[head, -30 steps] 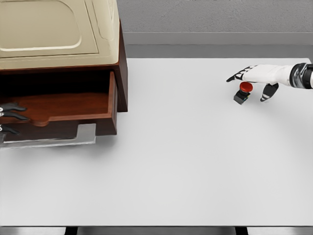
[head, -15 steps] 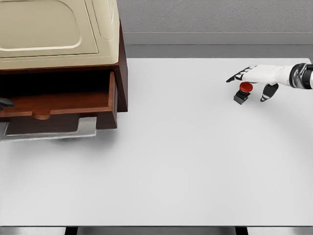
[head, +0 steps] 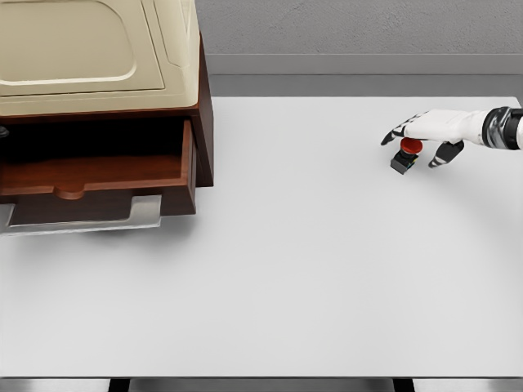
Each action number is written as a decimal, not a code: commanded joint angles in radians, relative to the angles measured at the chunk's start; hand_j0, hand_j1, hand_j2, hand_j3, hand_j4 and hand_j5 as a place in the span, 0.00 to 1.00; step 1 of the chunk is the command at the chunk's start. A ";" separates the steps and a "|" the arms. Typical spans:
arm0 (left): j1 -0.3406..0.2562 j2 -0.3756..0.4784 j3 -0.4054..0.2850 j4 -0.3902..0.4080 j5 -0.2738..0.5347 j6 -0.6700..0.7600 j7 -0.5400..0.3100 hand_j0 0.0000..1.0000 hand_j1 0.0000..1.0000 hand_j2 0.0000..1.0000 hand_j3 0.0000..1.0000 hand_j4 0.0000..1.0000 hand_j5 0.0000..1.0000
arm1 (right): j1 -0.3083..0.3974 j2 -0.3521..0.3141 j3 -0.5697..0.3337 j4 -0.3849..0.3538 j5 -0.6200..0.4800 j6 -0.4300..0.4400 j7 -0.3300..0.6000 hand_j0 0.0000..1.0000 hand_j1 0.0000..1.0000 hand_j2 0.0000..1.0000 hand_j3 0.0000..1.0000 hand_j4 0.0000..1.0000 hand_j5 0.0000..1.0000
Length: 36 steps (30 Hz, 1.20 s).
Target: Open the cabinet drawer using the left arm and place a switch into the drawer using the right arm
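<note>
- The drawer (head: 94, 175) of the brown cabinet (head: 200, 122) was pulled out, so the opening part looked done.
- The cabinet sat at about 10 o'clock on the white table (head: 286, 269), with a cream top (head: 90, 53) on it.
- Only a dark bit of the left hand could be seen, at the left edge by the top of the drawer opening, so little can be said about it.
- The switch (head: 405, 155) had a red button on a black box. It sat on the table at about 2 o'clock, far from the drawer.
- The right hand (head: 425, 135) came in from 3 o'clock and was right over the switch.
- Its fingers (head: 395, 133) were bent down around the red button, but I could not tell if they were squeezing it yet.
- The job at hand looked like grabbing the switch.
- To do it well, the fingers needed to close on both sides of the black box, not just on the round red top, which could slip.
- The hand needed a firm hold before lifting.
- The switch looked a bit tipped, so a slow squeeze would help keep it from sliding away.
- After that, it would be a long trip toward 9 o'clock, and the hand had to go over the drawer's front wall (head: 189, 167).
</note>
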 commanded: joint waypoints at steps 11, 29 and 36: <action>0.001 -0.037 0.014 0.001 -0.014 0.038 0.000 1.00 1.00 1.00 1.00 1.00 1.00 | 0.000 0.001 -0.001 0.000 -0.009 0.002 0.000 0.73 0.73 0.73 0.73 0.73 0.73; 0.003 -0.040 0.014 0.001 -0.016 0.035 0.000 1.00 1.00 1.00 1.00 1.00 1.00 | 0.002 0.001 -0.001 0.003 -0.017 0.002 0.000 0.56 0.56 0.56 0.56 0.56 0.56; 0.003 -0.040 0.014 0.001 -0.016 0.035 0.000 1.00 1.00 1.00 1.00 1.00 1.00 | 0.003 0.002 -0.006 0.003 -0.021 0.002 0.000 0.50 0.50 0.50 0.50 0.50 0.50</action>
